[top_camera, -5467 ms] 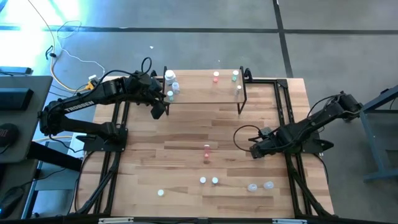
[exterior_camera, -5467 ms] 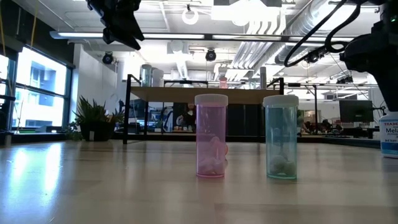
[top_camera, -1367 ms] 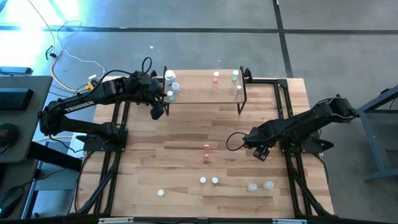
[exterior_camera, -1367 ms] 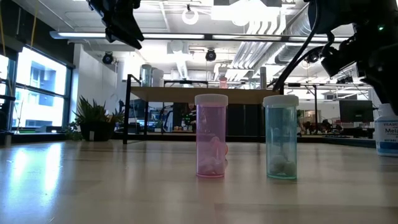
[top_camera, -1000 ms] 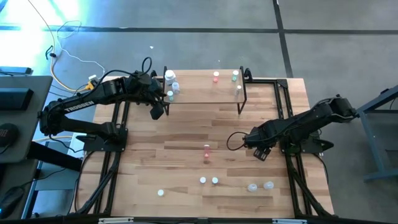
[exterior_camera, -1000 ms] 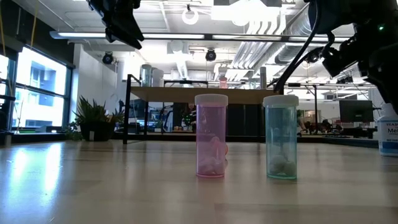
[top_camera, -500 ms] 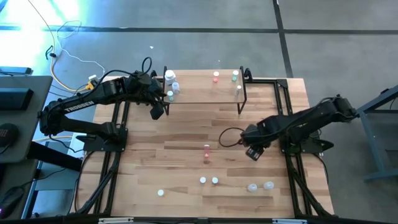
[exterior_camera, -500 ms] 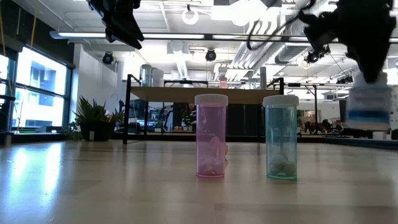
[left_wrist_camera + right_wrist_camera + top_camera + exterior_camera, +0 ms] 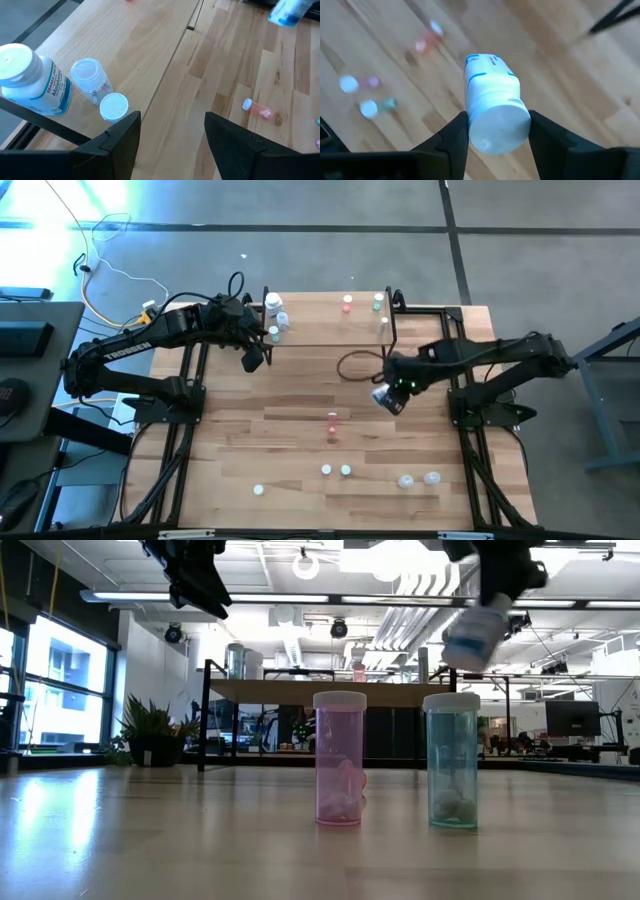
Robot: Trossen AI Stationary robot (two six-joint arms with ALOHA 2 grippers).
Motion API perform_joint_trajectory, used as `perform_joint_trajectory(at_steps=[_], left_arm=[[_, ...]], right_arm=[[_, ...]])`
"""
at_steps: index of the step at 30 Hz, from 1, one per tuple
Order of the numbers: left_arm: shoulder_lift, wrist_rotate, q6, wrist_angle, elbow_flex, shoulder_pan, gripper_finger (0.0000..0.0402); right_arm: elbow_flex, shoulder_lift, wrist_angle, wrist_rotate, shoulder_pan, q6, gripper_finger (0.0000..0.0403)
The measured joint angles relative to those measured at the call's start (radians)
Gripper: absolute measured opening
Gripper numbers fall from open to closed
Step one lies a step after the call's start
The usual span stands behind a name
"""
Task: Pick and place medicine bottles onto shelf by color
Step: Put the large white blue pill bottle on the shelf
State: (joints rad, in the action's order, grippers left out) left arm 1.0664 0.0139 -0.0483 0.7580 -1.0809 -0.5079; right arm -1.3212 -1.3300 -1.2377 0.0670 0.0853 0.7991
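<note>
Your right gripper (image 9: 495, 145) has swung toward the shelf (image 9: 330, 330), clamped around the white bottle (image 9: 492, 102): rigid, light, slick plastic, so hold mid-body; left gripper (image 9: 172, 132) waits, fingers apart.

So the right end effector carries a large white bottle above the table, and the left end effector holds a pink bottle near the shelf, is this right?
Not quite. The left end effector holds nothing: its left wrist view shows open fingers with only shelf and table between them. The rest stands: the right end effector carries the large white bottle above the table.
</note>
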Motion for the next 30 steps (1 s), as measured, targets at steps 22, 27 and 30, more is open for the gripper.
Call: perform_joint_trajectory(at_steps=[22, 27, 30], left_arm=[[0.000, 0.000, -0.011, 0.000, 0.000, 0.000, 0.0209], [0.000, 0.000, -0.027, 0.000, 0.000, 0.000, 0.0209], [0.000, 0.000, -0.028, 0.000, 0.000, 0.000, 0.0209]], right_arm=[[-0.383, -0.001, 0.106, 0.176, -0.385, -0.650, 0.0156], [-0.462, -0.001, 0.180, 0.176, -0.473, -0.798, 0.0156], [-0.508, -0.015, 0.201, 0.175, -0.514, -0.874, 0.0158]])
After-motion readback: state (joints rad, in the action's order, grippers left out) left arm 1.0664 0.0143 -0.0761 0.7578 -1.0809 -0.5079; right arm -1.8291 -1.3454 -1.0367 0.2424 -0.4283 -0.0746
